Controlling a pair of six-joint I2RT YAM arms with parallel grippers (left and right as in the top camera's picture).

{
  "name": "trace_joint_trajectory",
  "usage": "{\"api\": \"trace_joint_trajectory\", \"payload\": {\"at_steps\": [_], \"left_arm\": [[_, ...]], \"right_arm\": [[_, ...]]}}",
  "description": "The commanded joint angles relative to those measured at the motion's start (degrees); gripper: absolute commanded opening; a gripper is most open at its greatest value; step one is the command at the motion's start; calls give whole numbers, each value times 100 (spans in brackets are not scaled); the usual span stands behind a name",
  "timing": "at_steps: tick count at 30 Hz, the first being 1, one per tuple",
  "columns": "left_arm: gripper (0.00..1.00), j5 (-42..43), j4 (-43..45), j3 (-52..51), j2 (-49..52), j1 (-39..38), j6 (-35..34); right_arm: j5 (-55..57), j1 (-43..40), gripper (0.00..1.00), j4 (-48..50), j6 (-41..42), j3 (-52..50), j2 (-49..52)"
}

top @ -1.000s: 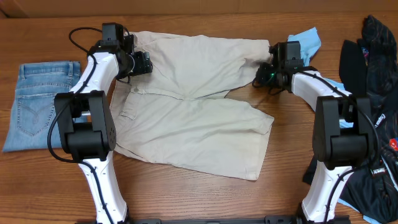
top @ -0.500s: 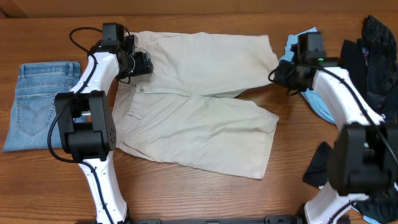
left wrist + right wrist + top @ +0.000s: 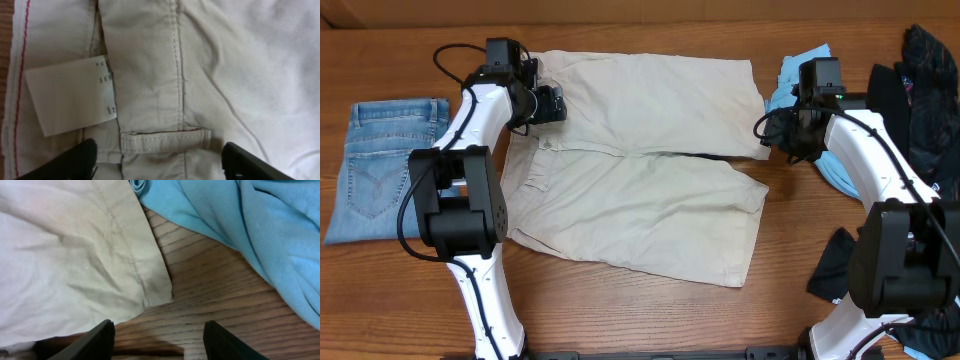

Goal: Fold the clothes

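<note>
while the beige shorts (image 3: 640,170) lie spread flat on the wooden table (image 3: 620,325), waistband toward the left arm and legs toward the right, the left gripper (image 3: 548,103) hangs over the waistband with jaws wide, a belt loop (image 3: 165,140) between them and the white label (image 3: 70,95) just beside; the right gripper (image 3: 775,130) sits at the far leg's hem corner, jaws apart over bare wood, holding nothing, the blue shirt (image 3: 240,225) close by

Beige shorts (image 3: 640,170) lie spread flat, light-blue shirt (image 3: 790,78) crumpled beside one leg hem
</note>
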Motion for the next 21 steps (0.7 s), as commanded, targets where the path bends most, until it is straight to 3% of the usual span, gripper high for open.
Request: {"api": "trace_joint_trajectory", "payload": {"at_steps": [1,4,8,15,18,21], "left_arm": [[91,-455,20,85,-452,74,269],[100,-592,-79,90,-1010,129,247],[100,-824,-778,90,-1650,157,245],[100,-1292,-2374,87,-1985,157,22],[100,-1390,-2555,70,-1982,157,-7],[96,-935,-2393,59,-1971,155,321]], "right_arm": [[85,-33,63,46,-275,-31,7],[83,-33,70,120,-387,-31,7],[83,-33,80,201,-413,-28,4],[83,-33,84,-170,-413,13,-310],[81,-33,84,-304,-413,13,-511],[24,-33,84,-409,-411,13,-566]]}}
